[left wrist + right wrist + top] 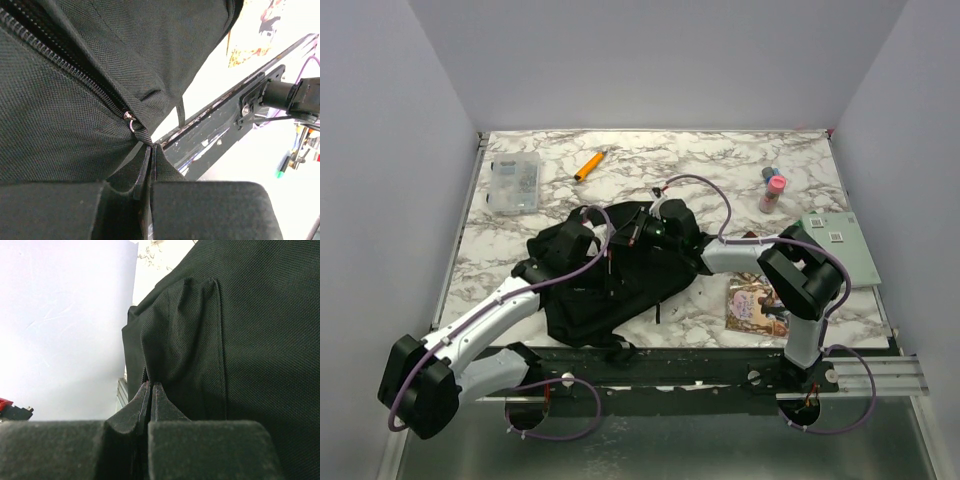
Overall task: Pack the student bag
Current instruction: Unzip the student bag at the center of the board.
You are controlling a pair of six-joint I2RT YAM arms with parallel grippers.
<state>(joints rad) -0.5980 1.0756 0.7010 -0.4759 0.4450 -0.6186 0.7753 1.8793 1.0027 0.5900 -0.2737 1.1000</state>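
The student bag (605, 290), a large black fabric backpack, lies in the middle of the marble table (720, 160). My left gripper (603, 246) reaches over its upper left part. In the left wrist view it (151, 148) is shut on the webbing pull tab (141, 134) at the end of the bag's zipper (75, 75). My right gripper (640, 236) comes in from the right at the bag's top. In the right wrist view it (151, 386) is shut on a raised fold of the bag's fabric (180, 340).
A clear plastic box (513, 183) and an orange marker (587, 166) lie at the back left. A pink-capped bottle (772, 193) stands at the back right. A pale green board (842, 250) and an illustrated booklet (756, 305) lie to the right.
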